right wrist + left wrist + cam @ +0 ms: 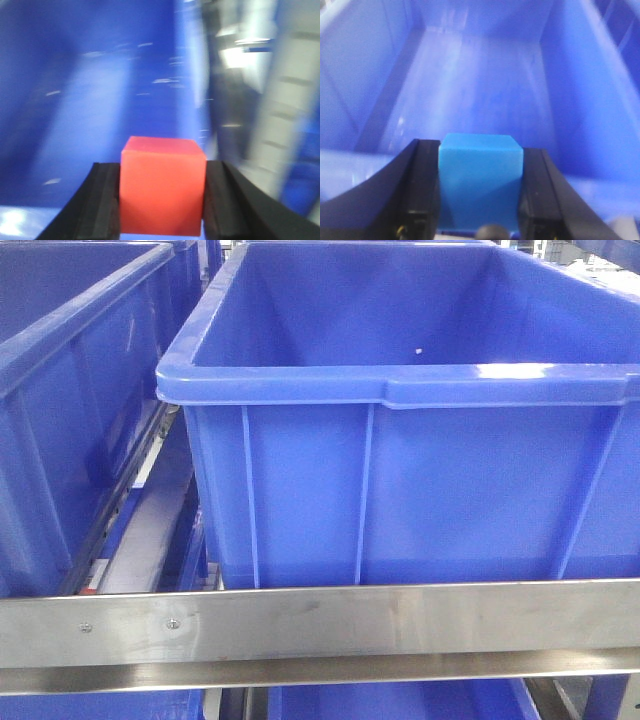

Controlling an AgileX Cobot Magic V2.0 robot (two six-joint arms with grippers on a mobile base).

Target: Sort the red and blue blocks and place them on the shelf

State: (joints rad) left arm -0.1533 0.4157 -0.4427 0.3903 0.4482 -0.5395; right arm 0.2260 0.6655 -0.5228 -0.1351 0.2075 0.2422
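In front of me stands a large dark-blue plastic bin with ribbed walls and a thick rolled rim. A second blue plastic bin stands just beside it on my left. Between them I see a narrow white roller track. More blue plastic shows below. Bright light from above gives white reflections on the bin rims.

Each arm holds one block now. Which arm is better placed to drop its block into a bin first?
Probably the left. Its pincer holds the blue block in front of an open bin. The right pincer, holding the red block, has a blurred, off-centre view.
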